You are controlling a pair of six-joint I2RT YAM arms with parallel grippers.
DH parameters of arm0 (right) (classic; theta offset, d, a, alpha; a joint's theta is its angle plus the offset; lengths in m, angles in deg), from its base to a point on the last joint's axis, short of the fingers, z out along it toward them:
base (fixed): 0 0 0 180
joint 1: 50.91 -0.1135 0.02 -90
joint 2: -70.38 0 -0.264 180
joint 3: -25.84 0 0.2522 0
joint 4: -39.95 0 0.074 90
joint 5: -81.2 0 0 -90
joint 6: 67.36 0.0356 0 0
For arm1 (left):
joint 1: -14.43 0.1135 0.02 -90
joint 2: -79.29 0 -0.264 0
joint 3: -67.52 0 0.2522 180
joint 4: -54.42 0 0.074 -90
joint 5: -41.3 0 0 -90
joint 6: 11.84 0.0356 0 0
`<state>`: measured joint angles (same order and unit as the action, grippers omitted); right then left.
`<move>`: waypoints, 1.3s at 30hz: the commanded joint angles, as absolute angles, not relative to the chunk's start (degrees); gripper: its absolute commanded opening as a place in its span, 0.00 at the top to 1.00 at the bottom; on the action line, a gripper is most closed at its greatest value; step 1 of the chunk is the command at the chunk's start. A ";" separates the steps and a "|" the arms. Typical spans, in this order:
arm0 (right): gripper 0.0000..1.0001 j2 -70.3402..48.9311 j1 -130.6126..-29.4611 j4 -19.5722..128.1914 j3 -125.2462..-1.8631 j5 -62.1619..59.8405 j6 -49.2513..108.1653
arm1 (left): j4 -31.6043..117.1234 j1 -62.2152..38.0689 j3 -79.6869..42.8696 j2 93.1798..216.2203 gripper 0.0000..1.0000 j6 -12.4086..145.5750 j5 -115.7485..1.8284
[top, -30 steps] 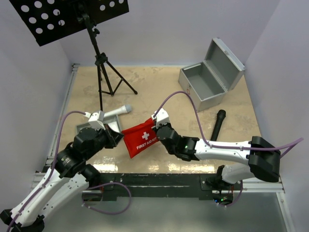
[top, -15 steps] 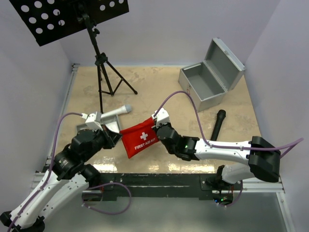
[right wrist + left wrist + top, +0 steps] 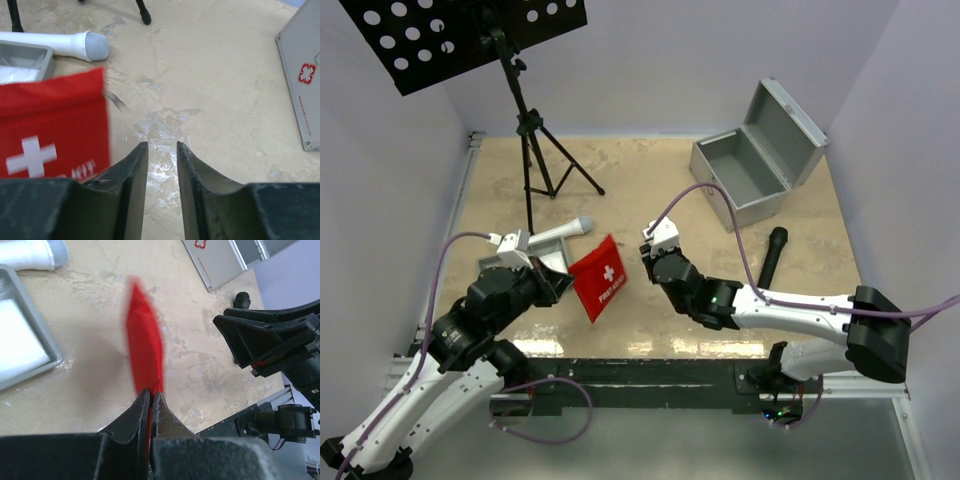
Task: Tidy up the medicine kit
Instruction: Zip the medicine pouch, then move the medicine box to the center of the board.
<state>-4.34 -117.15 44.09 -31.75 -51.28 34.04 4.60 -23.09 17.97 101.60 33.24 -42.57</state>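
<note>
Near the bench (image 3: pixel 650 190) front | left jaws pinch only the pouch (image 3: pixel 599 278) edge; right jaws narrowly parted, empty | I fear it swings, slips, drops short of the case (image 3: pixel 745 175).

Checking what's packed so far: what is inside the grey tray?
A white pad lies in the grey tray. In the top view the left arm covers most of the tray, so any other contents cannot be seen.
</note>
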 commanded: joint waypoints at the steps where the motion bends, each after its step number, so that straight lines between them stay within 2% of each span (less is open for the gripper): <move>1: 0.62 -1.00 -116.65 43.35 -33.36 -50.12 32.66 | 11.99 -22.93 17.28 102.32 1.00 33.60 -45.18; 9: 0.54 -2.13 -114.99 46.05 -36.25 -50.90 37.66 | 18.85 -23.01 17.64 106.10 1.00 33.78 -48.43; 17: 0.50 -3.80 -98.12 50.81 -44.77 -50.55 40.67 | 24.13 -22.93 17.99 108.30 1.00 34.04 -51.60; 21: 0.49 -10.29 -88.90 51.77 -51.80 -49.68 37.68 | 26.94 -23.01 18.16 109.26 1.00 35.01 -53.53; 27: 0.48 -22.07 -76.94 54.34 -66.39 -32.64 34.25 | 30.72 -22.84 18.25 109.79 1.00 36.59 -57.31; 32: 0.45 -32.96 -74.73 57.40 -77.81 -32.80 25.64 | 30.90 -22.93 18.17 108.91 1.00 37.73 -57.93; 35: 0.37 -36.57 -73.15 56.00 -78.97 -30.17 25.28 | 30.11 -22.84 17.73 108.91 1.00 38.70 -57.49; 39: 0.32 -40.80 -72.88 56.44 -81.17 -30.60 23.26 | 30.55 -23.01 18.69 108.91 1.00 38.79 -57.75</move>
<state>-38.55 -73.32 55.87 -77.52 -32.42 27.09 26.85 -23.09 18.04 109.38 37.04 -56.49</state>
